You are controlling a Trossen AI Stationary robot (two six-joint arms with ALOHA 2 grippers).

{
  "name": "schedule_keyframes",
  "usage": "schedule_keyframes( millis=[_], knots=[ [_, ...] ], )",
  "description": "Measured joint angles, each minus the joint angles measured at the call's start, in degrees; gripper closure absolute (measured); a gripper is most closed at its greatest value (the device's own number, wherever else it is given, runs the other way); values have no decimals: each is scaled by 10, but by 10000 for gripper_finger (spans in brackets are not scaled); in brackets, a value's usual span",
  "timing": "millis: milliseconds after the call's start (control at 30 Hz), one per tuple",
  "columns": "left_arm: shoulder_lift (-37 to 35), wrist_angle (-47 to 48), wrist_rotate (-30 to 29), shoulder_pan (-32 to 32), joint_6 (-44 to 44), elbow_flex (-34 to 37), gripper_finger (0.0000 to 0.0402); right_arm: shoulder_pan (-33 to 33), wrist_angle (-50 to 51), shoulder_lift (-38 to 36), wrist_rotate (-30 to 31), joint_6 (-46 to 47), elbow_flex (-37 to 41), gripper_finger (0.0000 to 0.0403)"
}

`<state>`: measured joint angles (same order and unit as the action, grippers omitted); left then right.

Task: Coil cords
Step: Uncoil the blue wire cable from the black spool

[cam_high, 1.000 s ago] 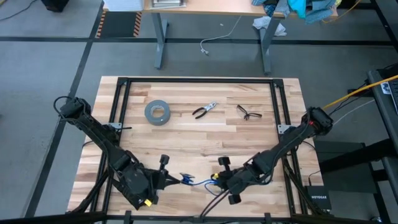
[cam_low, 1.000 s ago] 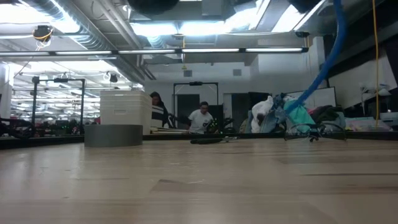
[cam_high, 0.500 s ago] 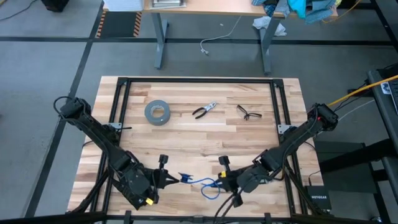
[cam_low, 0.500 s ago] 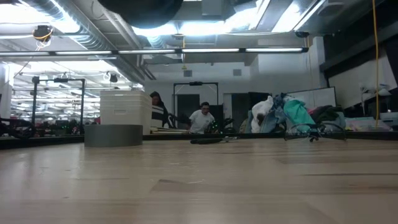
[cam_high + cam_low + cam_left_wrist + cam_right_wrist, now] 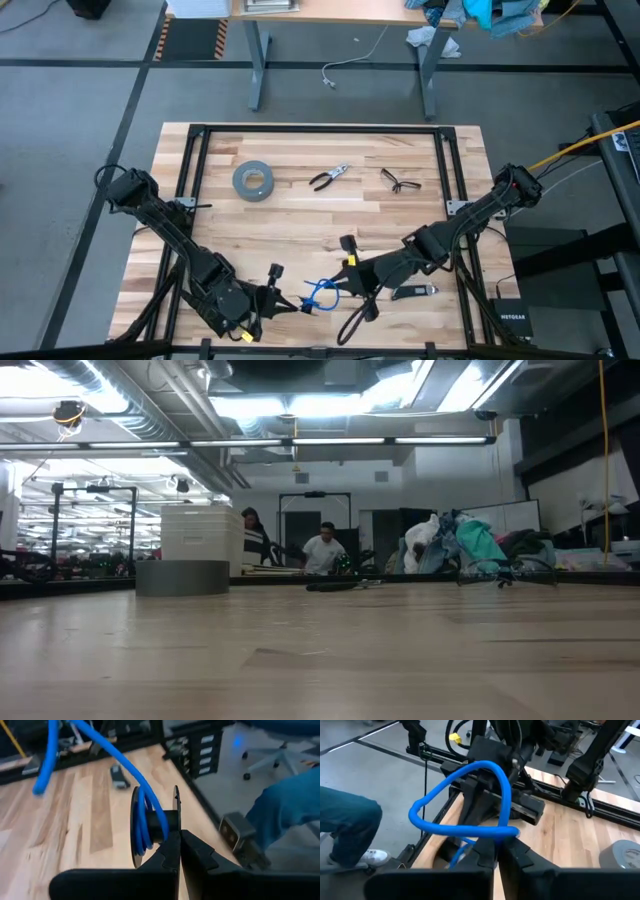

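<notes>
A: Starting left of the grey tape roll (image 5: pixel 253 180), what is the left gripper (image 5: pixel 296 304) doing?

B: It is sitting well below the tape roll, near the tabletop's (image 5: pixel 300 225) front edge. Its fingers (image 5: pixel 167 851) are pressing together on the small black spool (image 5: pixel 152 827) that the cords (image 5: pixel 320 293) are winding around, with blue turns lying right against the fingertips.

A: And the cords themselves?

B: They are looping up in a blue arc just right of the left gripper, below and right of the tape roll, bridging the two grippers.

A: The right gripper (image 5: pixel 345 283)?

B: It is hanging just beyond the loop, farther right of the tape roll. Its fingers (image 5: pixel 487 851) are closing narrowly on the blue cord, which is arching above them.

A: Anything else?

B: Pliers (image 5: pixel 329 177) and glasses (image 5: pixel 400 181) are lying right of the tape roll, and a small dark object (image 5: pixel 411 292) is resting right of the right gripper.
</notes>
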<state>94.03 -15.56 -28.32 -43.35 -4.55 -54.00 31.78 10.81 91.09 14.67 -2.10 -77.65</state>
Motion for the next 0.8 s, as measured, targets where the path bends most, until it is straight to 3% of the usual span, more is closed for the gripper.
schedule_keyframes(
  millis=[300,800],
  knots=[
    [1,-94,36,0,66,0,401,-43,-15,9,-27,-12,-1,393],
    [1,-169,57,-13,163,0,401,-79,-3,57,-97,6,0,393]
  ],
)
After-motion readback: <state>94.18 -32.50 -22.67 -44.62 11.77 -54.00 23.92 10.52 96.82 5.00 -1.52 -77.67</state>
